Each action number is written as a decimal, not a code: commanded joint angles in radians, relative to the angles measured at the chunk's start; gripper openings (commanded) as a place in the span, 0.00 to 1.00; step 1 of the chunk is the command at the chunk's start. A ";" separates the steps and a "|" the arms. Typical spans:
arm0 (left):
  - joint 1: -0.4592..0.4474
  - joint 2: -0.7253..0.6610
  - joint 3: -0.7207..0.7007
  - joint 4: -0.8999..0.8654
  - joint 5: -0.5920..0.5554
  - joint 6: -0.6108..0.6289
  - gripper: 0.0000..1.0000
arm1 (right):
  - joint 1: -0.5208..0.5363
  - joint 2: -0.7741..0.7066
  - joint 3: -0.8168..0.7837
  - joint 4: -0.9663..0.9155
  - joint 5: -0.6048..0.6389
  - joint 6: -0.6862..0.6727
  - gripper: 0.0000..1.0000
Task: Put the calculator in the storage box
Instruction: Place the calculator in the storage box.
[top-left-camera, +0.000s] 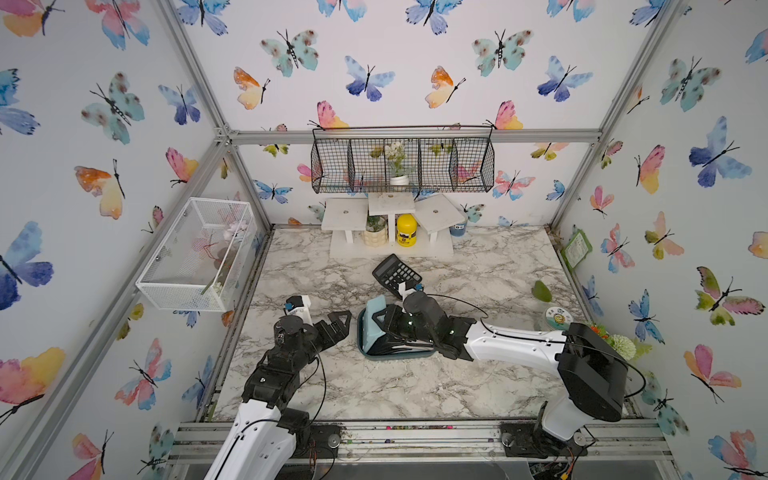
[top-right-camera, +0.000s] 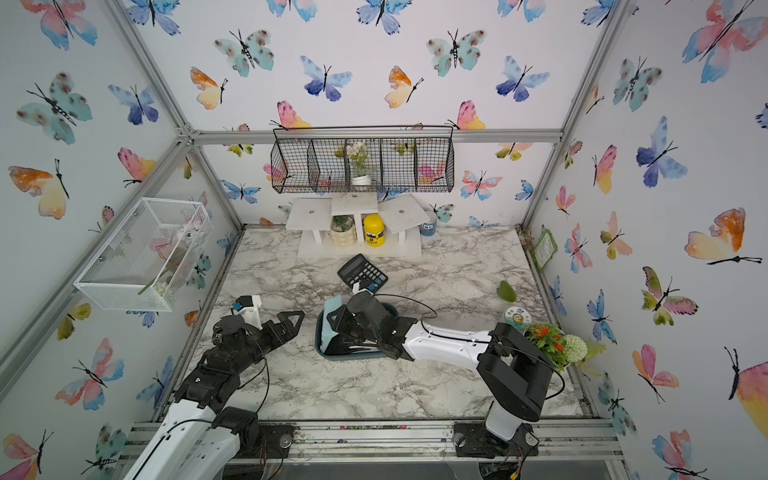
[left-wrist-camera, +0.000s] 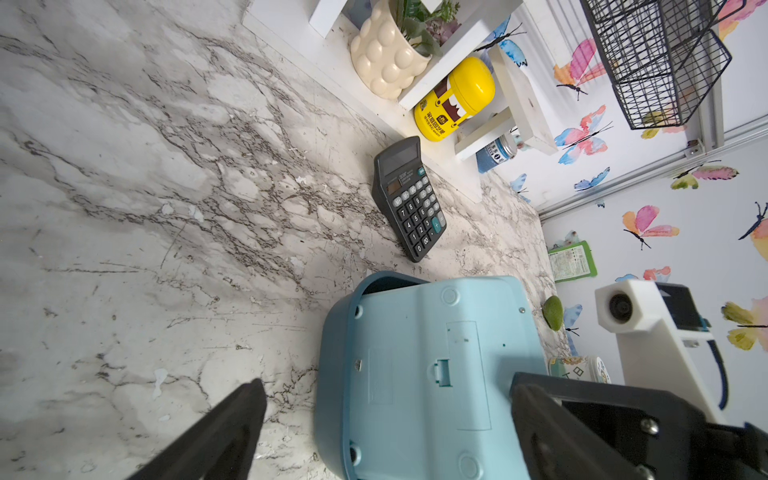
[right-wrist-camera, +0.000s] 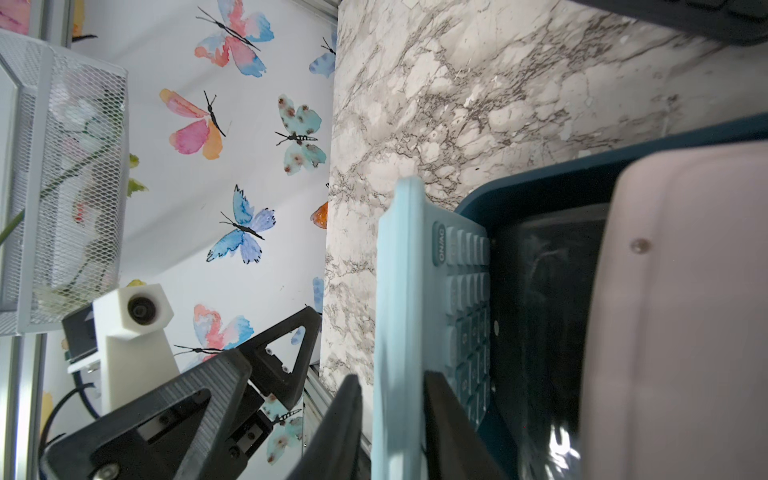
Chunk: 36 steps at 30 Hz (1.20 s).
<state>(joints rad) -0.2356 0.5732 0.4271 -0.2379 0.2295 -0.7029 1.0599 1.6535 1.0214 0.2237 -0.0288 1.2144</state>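
Right wrist view shows the right gripper (right-wrist-camera: 392, 376) straddling the light-blue calculator (right-wrist-camera: 415, 291), pinching or not I cannot tell, which stands on edge inside the storage box (right-wrist-camera: 519, 185), so likely only release remains; the left gripper (left-wrist-camera: 386, 386) hangs spread alongside, a black calculator (top-left-camera: 396, 274) farther off.

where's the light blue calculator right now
In a top view the light blue calculator stands on edge in the storage box by its left wall, the right gripper straddling it; the black calculator lies just behind.
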 joint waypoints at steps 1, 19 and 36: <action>0.000 -0.009 -0.001 -0.011 -0.022 0.014 0.99 | 0.006 -0.003 0.028 0.003 0.016 -0.022 0.38; 0.002 -0.014 0.041 -0.033 -0.018 0.011 0.99 | 0.006 -0.212 -0.006 -0.234 0.107 -0.119 0.42; 0.001 0.098 0.081 0.019 0.083 0.044 0.99 | 0.005 -0.347 -0.034 -0.345 0.161 -0.374 0.79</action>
<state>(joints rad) -0.2356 0.6369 0.4679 -0.2432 0.2630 -0.6918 1.0603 1.3525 1.0061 -0.0589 0.0811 0.9360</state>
